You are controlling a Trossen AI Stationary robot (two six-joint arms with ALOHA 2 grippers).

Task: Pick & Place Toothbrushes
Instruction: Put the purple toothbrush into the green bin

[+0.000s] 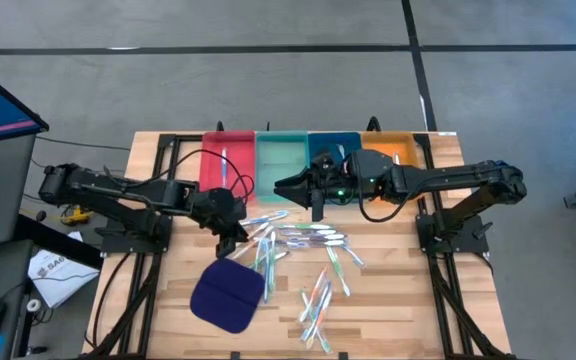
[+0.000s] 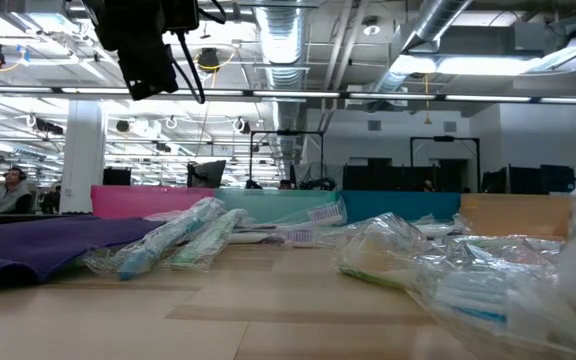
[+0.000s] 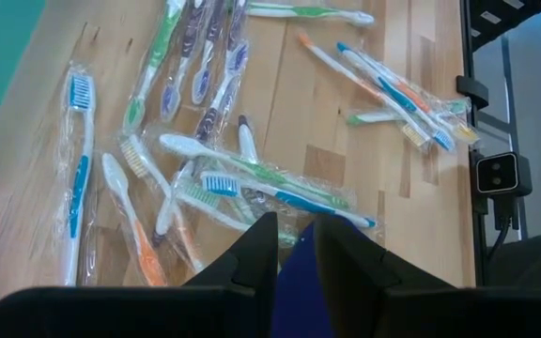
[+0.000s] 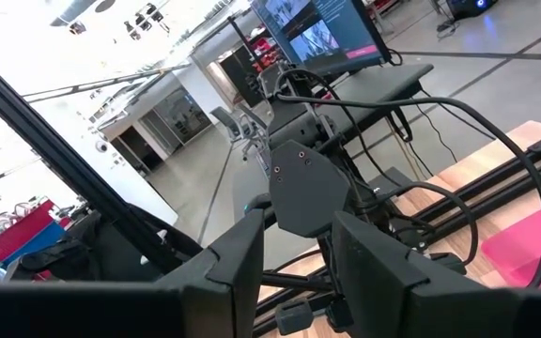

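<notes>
Several toothbrushes (image 1: 303, 240) in clear wrappers lie scattered flat on the wooden table's middle and near right (image 1: 318, 305); they also show in the left wrist view (image 3: 252, 174) and the low view (image 2: 183, 235). My left gripper (image 1: 233, 235) hangs slanting down above the pile's left edge, beside the dark blue pad (image 1: 228, 295). Its fingers (image 3: 256, 253) stand a narrow gap apart with nothing between them. My right gripper (image 1: 286, 185) is raised and level over the teal tray (image 1: 281, 160), pointing at the table's left, open and empty (image 4: 294, 263).
Red (image 1: 226, 160), teal, blue (image 1: 333, 150) and orange (image 1: 396, 152) trays stand in a row along the far edge. The pad lies flat at the near left (image 2: 38, 245). Bare wood lies at the table's left and right borders.
</notes>
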